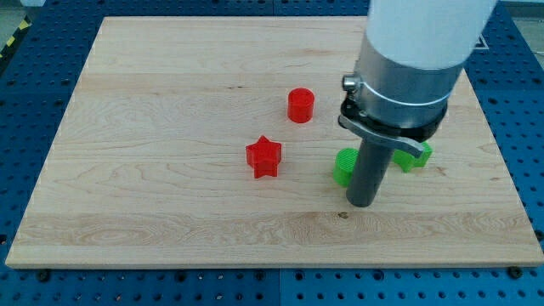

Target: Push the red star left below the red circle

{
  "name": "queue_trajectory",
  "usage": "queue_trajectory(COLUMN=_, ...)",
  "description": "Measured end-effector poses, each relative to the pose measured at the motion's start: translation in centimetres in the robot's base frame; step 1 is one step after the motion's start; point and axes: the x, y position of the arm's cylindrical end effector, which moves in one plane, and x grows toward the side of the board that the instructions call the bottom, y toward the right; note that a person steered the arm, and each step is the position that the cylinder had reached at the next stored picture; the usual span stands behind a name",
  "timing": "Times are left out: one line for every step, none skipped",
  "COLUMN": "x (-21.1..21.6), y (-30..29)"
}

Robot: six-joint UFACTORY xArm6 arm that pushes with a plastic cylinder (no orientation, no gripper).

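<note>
The red star [263, 157] lies near the middle of the wooden board [153, 127]. The red circle [300, 105] stands above it and slightly to the view's right. My tip [363, 203] rests on the board to the right of the star and a little below it, about a hundred pixels away, touching neither red block. A green block [344, 167] sits right beside the rod's left side, partly hidden by it. Another green block [414, 156] shows on the rod's right, mostly covered by the arm.
The arm's large white and grey body [412, 59] covers the board's upper right. A blue perforated table [518, 102] surrounds the board on all sides.
</note>
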Motion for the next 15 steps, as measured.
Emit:
queue_trajectory(x=0.0, y=-2.3)
queue_trajectory(x=0.0, y=-8.9)
queue_trajectory(x=-0.3, y=-10.8)
queue_trajectory(x=-0.3, y=-11.2)
queue_trajectory(x=-0.5, y=-13.8)
queue_trajectory(x=-0.7, y=-14.3)
queue_trajectory(x=-1.2, y=-14.3)
queue_trajectory(x=-1.6, y=-14.3)
queue_trajectory(x=-2.3, y=-14.0)
queue_trajectory(x=-2.3, y=-13.1)
queue_trajectory(x=-2.4, y=-11.9)
queue_trajectory(x=-3.5, y=-11.9)
queue_trajectory(x=-4.6, y=-12.9)
queue_trajectory(x=-4.9, y=-12.9)
queue_trajectory(x=-5.3, y=-13.0)
